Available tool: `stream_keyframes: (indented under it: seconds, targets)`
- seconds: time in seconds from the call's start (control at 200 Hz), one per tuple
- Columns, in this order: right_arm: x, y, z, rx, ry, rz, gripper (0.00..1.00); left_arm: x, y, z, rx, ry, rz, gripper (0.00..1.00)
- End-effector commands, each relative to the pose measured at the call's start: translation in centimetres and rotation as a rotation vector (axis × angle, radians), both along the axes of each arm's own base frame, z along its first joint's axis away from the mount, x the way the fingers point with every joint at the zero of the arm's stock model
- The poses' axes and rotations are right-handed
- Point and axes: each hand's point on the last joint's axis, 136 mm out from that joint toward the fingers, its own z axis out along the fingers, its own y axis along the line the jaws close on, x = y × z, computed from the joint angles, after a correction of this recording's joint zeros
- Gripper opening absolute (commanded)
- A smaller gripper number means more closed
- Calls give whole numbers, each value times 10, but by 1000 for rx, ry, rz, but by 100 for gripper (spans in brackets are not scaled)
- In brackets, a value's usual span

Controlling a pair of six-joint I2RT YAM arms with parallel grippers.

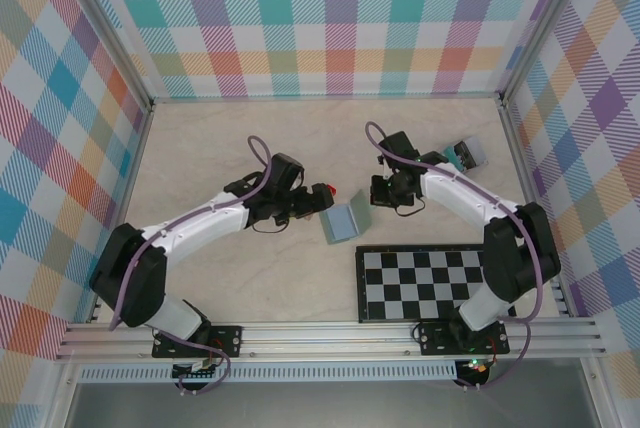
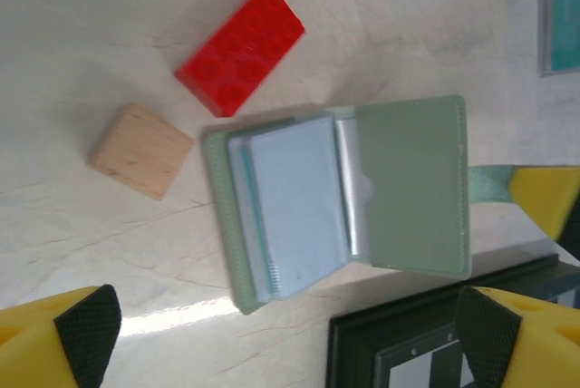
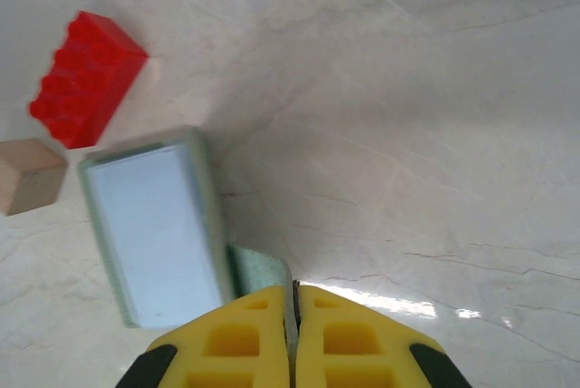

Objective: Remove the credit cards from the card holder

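Green card holder (image 2: 408, 189) in right tool (image 3: 294, 295)

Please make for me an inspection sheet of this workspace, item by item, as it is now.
Surface: pale marbled table, no spills seen.
Job's things: card holder lies open; pale blue cards sit inside one panel.
Clutter: red block, wooden block, clear box, checkerboard.
Grippers: left gripper open above the holder; right gripper shut on the holder's side tab.
Cables: purple cable along each arm, no snag seen.
Surroundings: plaid walls, metal frame.
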Motion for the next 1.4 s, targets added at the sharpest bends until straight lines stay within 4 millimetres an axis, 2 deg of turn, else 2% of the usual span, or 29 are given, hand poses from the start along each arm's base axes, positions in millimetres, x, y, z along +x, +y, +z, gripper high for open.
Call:
stream_keyframes:
  seconds: [0.0,0.135,0.19,0.355,0.525,0.705,0.935,1.12,1.395]
  targets:
    - [-9,-15,-29,-71,71,-33,2,-6,-33,-11,-121,47,-67,89]
    - [-14,-20,-47,-95,106,-34,2,-5,-49,-23,-165,86,-67,62]
    - [-15,-22,-52,-110,120,-33,2,-3,-48,-30,-155,100,-47,56]
    - [-15,-23,-65,-128,144,-28,2,0,-36,-49,-65,140,8,54]
    - [-14,-20,-72,-116,158,-25,2,-3,-35,-61,-46,167,6,56]
    - [-12,-15,-74,-103,167,-12,2,-3,-34,-71,-22,188,8,50]
    - [-11,-12,-73,-94,171,-1,2,-3,-42,-80,-38,212,-12,43]
    - [-13,-11,-75,-89,177,5,2,-2,-43,-81,-45,215,-11,40]
    - [-13,-8,-73,-70,181,11,2,-2,-48,-68,-77,185,-39,30]
